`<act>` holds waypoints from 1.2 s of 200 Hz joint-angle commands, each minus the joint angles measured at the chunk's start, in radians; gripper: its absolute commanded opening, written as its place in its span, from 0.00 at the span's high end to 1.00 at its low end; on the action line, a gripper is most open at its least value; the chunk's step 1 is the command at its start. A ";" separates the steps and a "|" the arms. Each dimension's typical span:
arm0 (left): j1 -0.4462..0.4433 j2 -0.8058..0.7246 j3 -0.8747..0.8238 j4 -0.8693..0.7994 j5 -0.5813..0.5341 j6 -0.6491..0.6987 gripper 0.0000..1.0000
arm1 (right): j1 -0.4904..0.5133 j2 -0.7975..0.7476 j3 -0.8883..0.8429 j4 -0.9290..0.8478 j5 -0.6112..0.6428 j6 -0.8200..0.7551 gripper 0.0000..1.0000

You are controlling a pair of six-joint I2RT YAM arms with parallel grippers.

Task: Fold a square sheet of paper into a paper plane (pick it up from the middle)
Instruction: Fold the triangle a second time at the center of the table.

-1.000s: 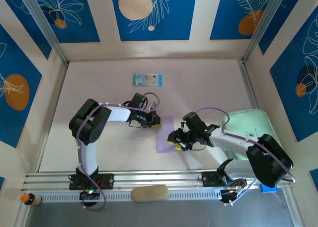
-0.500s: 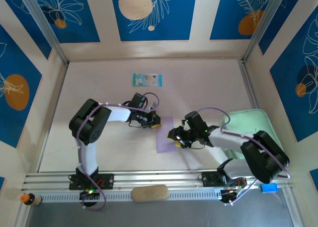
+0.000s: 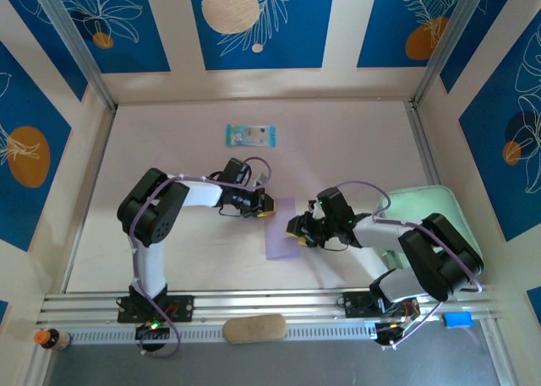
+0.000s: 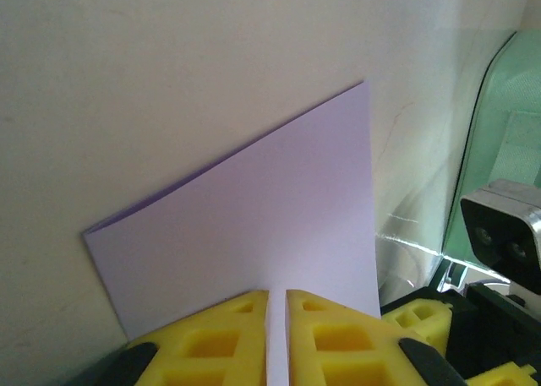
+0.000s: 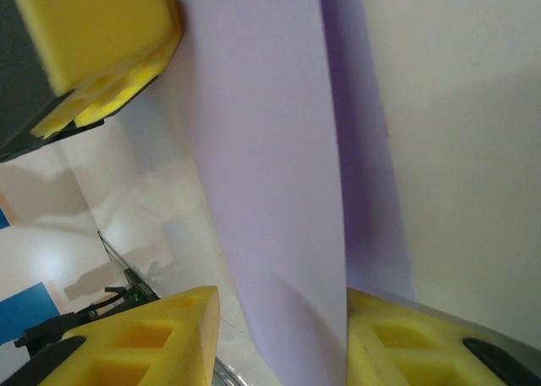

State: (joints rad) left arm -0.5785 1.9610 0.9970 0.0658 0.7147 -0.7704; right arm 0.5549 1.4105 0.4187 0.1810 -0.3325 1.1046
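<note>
Yellow fingers (image 4: 211, 339) of the left gripper (image 4: 276, 301) press down on the near edge of the folded square sheet of paper (image 4: 254, 217).

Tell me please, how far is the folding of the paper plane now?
Done: the square sheet of paper is folded once, its edges doubled. In hand: the left gripper holds down one edge; the right gripper stands open around another edge. Remaining: all nose and wing folds; no dart shape yet.

sheet of paper (image 3: 280, 226) between left gripper (image 3: 265, 207) and right gripper (image 3: 296, 233), packet (image 3: 251, 135) behind, tray (image 3: 429, 205) far right
</note>
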 commanded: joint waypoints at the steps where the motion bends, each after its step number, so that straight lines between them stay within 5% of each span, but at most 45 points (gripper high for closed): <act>1: -0.014 0.006 -0.003 -0.091 -0.003 -0.005 0.86 | -0.014 0.031 0.003 0.042 -0.056 -0.046 0.68; 33: -0.017 -0.044 0.018 -0.123 -0.008 0.000 0.80 | -0.030 0.079 0.033 0.035 -0.071 -0.071 0.83; 83: -0.016 -0.267 0.019 -0.259 -0.161 0.064 0.52 | -0.029 0.102 0.041 0.065 -0.007 0.024 0.95; 138: -0.018 -0.480 -0.081 -0.260 -0.266 0.101 0.49 | 0.020 0.094 0.047 0.131 0.141 0.179 0.95; 166: -0.036 -0.550 -0.161 -0.166 -0.274 0.127 0.52 | 0.024 0.119 0.093 0.100 0.062 0.118 0.87; 196: -0.126 -0.624 -0.245 -0.073 -0.314 0.208 0.55 | 0.010 0.145 0.127 0.028 -0.018 0.008 0.77; 240: -0.328 -0.681 -0.363 0.043 -0.512 0.352 0.54 | -0.052 0.134 0.113 -0.001 -0.083 -0.058 0.78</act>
State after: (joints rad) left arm -0.8196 1.2942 0.6624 0.0284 0.3431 -0.5419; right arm 0.5346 1.5440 0.5323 0.2237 -0.3370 1.1149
